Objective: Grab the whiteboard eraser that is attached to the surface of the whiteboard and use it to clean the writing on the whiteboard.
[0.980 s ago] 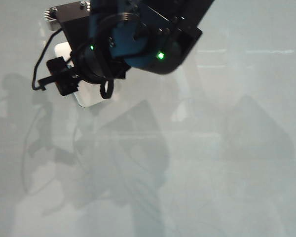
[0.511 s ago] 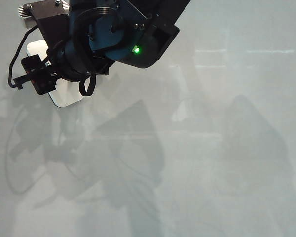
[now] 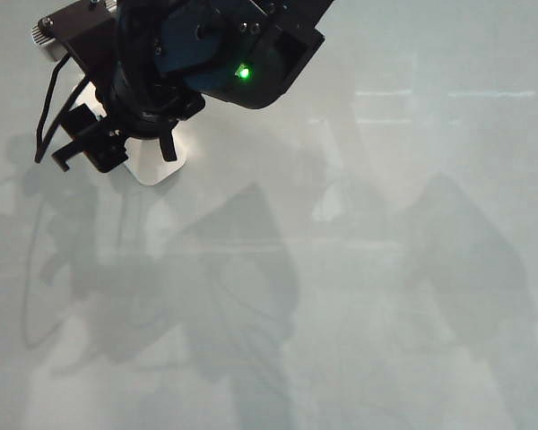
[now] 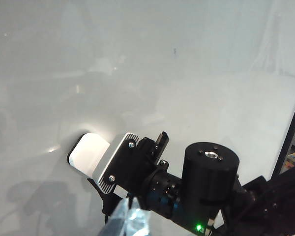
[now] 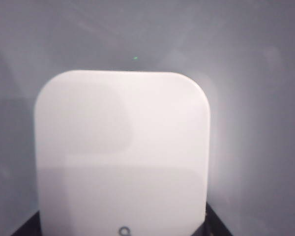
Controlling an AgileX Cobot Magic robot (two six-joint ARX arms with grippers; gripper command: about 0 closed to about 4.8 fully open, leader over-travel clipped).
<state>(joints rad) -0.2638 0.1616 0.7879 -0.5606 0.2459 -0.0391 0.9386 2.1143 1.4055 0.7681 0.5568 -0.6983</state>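
Holding the eraser flat against the board at its upper left, the right gripper is pinching it by its sides. The left gripper is showing at the bottom of the left wrist view.

Eraser: white plastic block, rounded corners, smooth top, a small grey ring mark near one short edge, dark underside rim. Lies flat on the board near its upper left in the exterior view, clamped in the right gripper.

Whiteboard: large, glossy, pale grey-white, carrying shadows and reflections. No writing can be made out.
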